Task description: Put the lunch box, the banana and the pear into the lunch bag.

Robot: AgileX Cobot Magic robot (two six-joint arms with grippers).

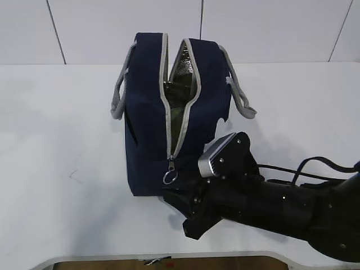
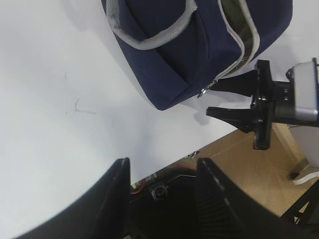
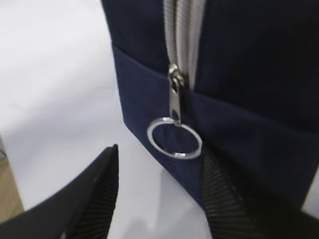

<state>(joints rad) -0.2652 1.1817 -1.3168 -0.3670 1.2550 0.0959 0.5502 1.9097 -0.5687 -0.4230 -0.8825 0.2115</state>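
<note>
One white table [image 1: 62, 169], white tiled wall [image 1: 270, 28]

bench [image 1: 56, 169]: white, flat; front edge rounded, wood floor showing below it
lunch bag [image 1: 149, 112]: navy, resting directly on the bench, just ahead of the right claw [image 1: 188, 211]; zipper parted along the top
bench marks [image 2: 77, 107]: faint scratches on the bare surface, ahead of the left claw [image 2: 164, 184]
</note>
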